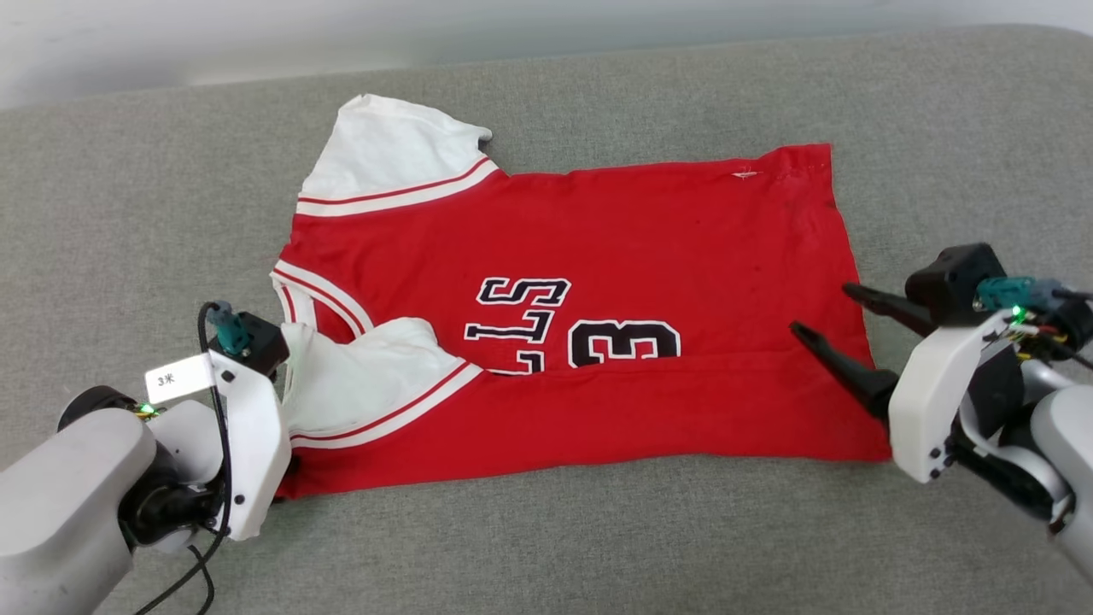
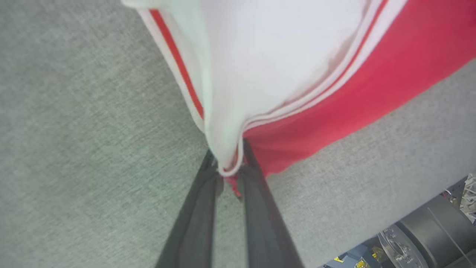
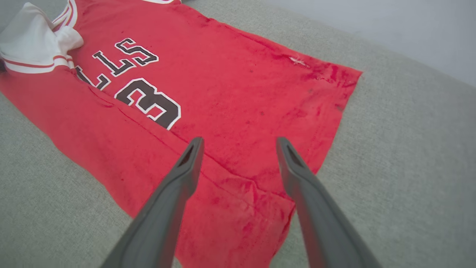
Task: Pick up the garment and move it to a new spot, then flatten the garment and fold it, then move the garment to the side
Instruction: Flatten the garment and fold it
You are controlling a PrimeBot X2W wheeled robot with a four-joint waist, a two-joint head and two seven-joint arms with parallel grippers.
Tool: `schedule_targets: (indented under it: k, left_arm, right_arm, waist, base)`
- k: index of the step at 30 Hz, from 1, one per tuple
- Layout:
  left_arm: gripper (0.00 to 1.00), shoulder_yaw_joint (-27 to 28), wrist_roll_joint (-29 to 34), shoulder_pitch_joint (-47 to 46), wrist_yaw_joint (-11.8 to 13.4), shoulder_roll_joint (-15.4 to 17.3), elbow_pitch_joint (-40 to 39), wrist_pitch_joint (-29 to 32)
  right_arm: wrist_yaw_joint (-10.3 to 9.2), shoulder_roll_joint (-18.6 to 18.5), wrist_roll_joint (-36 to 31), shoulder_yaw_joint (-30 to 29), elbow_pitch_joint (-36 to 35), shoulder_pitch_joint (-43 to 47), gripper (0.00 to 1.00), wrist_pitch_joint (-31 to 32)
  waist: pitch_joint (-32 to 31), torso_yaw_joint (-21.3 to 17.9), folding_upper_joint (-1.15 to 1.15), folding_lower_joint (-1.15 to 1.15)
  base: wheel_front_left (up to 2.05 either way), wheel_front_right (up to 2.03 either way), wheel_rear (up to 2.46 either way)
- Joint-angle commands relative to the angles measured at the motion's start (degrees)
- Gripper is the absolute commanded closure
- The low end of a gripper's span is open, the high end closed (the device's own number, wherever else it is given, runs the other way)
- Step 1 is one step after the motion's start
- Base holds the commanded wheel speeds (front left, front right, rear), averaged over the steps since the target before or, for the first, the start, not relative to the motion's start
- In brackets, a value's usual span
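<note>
Between the two dark fingers of the left gripper (image 2: 227,163), a bunched edge of the garment (image 1: 649,256) is pinched. These jaws stand narrow, closed on a fold of the white near sleeve (image 2: 275,56) with a sliver of red cloth showing just below the tips. Past the fingertips the sleeve fans out wide, with its striped trim (image 2: 178,67) running away on both sides. Red body cloth spreads off to the right of the jaws, and a grey woven surface (image 2: 74,149) lies under and beside both fingers.

The right gripper (image 3: 240,143) has its jaws spread wide with nothing between them. Its fingers point over the hem end of the garment, and red cloth lies beneath and between them. The tips are held clear above the cloth. Ahead of these jaws and to their left sit a black, white-outlined numeral 3 (image 3: 148,102) and black letters (image 3: 124,56). To the right of the jaws the hem ends and the grey surface begins.

From the head camera, the garment lies spread nearly flat between the two grippers. Its near long edge is folded over the lower half of the print, and the far sleeve (image 1: 384,149) lies open, well beyond the left jaws.
</note>
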Motion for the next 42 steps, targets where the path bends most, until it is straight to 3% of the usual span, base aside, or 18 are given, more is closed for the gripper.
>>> schedule_targets:
  k: [1, 5, 10, 16, 29, 31, 32, 33, 34, 42]
  left_arm:
    - [1.0, -0.7, 0.3, 0.4, -0.4, -0.2, 0.0, -1.1]
    - [1.0, 0.3, 0.3, -0.3, -0.7, 1.6, -1.9, -2.1]
    - [1.0, 1.1, 0.5, -0.1, -0.6, 3.4, -5.0, -3.4]
    - [1.0, 1.5, 0.8, -0.7, 0.5, 4.1, -8.9, -3.7]
    - [1.0, 1.1, 2.5, -0.8, 1.9, 3.4, -12.5, -4.7]
    - [1.0, 1.1, 2.5, -0.1, 2.1, 3.5, -12.6, -5.3]
    - [1.0, 1.1, 2.4, 0.1, 2.1, 3.5, -12.5, -5.4]
    - [1.0, 1.1, 2.4, 0.1, 2.1, 3.5, -12.5, -5.4]
    - [1.0, 1.1, 2.2, 0.3, 2.2, 3.5, -12.4, -5.5]
    - [1.0, 1.5, 0.4, 3.4, 2.6, 5.4, -13.5, -7.4]
  right_arm:
    - [-0.03, -2.4, 0.0, 0.6, -1.1, -3.9, 0.0, 1.8]
    - [-0.03, -5.6, 1.3, 3.5, -2.5, -7.9, 0.0, 8.0]
    - [-0.02, -9.5, 7.3, 8.7, -2.4, -12.8, 0.0, 23.1]
    - [-0.02, -9.0, 12.9, 11.2, 2.1, -14.9, 0.0, 34.0]
    - [0.08, 2.2, 15.6, 15.5, 14.7, -4.0, 0.0, 30.1]
    - [0.08, 4.2, 16.2, 16.3, 15.7, -2.9, 0.0, 26.9]
    - [0.08, 4.2, 15.8, 16.3, 15.6, -3.5, 0.65, 25.9]
    - [0.08, 4.2, 15.8, 16.3, 15.6, -3.5, 0.65, 25.9]
    - [0.08, 4.0, 15.5, 16.3, 15.4, -4.2, 1.0, 24.8]
    - [-0.03, -2.5, 15.6, 14.3, 10.6, -8.5, 1.0, 17.2]
  waist:
    - [-1.0, 0.4, 0.0, 0.0]
    - [-1.7, 0.5, 0.0, 0.0]
    - [-2.0, 0.6, 0.0, 0.0]
    - [-1.4, 1.3, 0.0, 0.0]
    - [1.6, 3.2, 0.0, 0.0]
    - [1.9, 3.1, 0.0, 0.0]
    - [1.8, 3.0, 0.0, 0.0]
    - [1.8, 3.0, 0.0, 0.0]
    - [1.6, 2.9, 0.0, 0.0]
    - [-2.5, 2.1, 0.0, 0.0]
  base:
    - [0.0, 0.0, 0.0]
    - [0.0, 0.0, 0.0]
    - [0.0, 0.0, 0.0]
    - [0.0, 0.0, 0.0]
    - [0.0, 0.0, 0.0]
    - [0.0, 0.0, 0.0]
    - [0.0, 0.0, 0.0]
    - [0.0, 0.0, 0.0]
    - [0.0, 0.0, 0.0]
    - [0.0, 0.0, 0.0]
